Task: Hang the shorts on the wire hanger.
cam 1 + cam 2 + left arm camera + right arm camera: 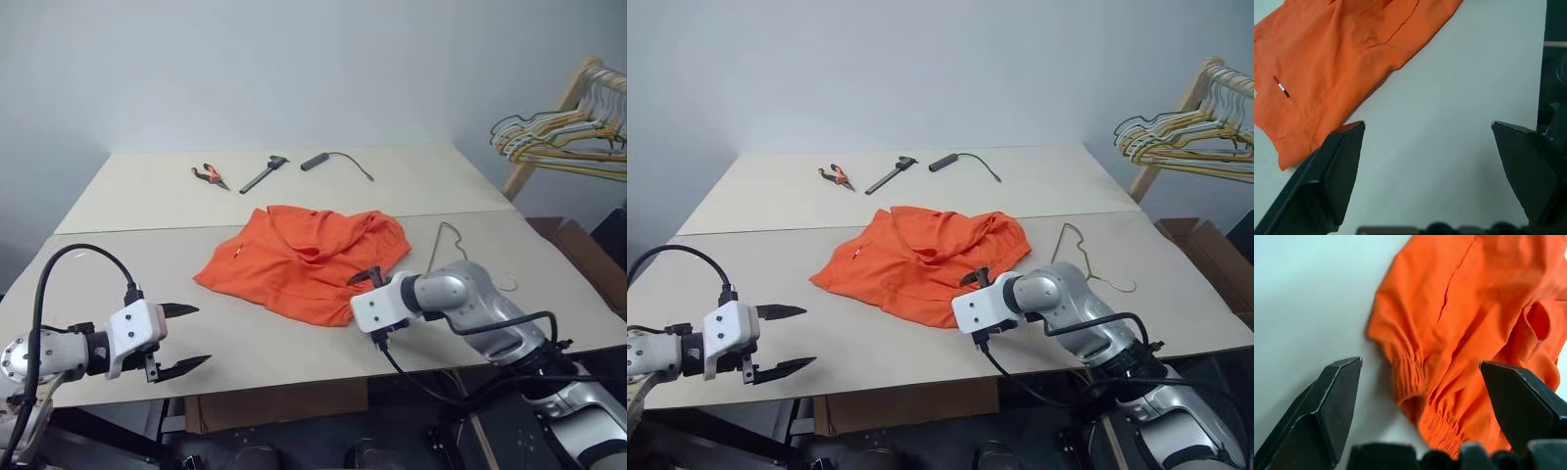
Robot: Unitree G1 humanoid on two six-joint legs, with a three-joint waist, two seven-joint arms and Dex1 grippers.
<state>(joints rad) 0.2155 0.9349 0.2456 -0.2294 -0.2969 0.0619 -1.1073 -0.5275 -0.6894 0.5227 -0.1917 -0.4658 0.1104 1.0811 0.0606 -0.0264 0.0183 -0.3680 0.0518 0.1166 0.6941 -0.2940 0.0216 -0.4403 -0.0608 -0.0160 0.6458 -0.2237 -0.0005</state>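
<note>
The orange shorts (304, 259) lie crumpled in the middle of the table. The thin wire hanger (1076, 235) lies flat on the table just right of them, its lower part hidden behind my right arm. My right gripper (1420, 364) hovers at the shorts' near right edge, open, with the gathered waistband (1415, 382) below its fingers and nothing held. My left gripper (201, 335) stands open and empty over bare table near the front left edge, close to the shorts' left corner (1303, 137).
Red-handled pliers (209, 175), a black hand tool (263, 174) and a black device with a cable (315, 162) lie at the table's back. A wooden rack with several pale hangers (563, 137) stands at the right. A cardboard box (578, 250) sits beside the table.
</note>
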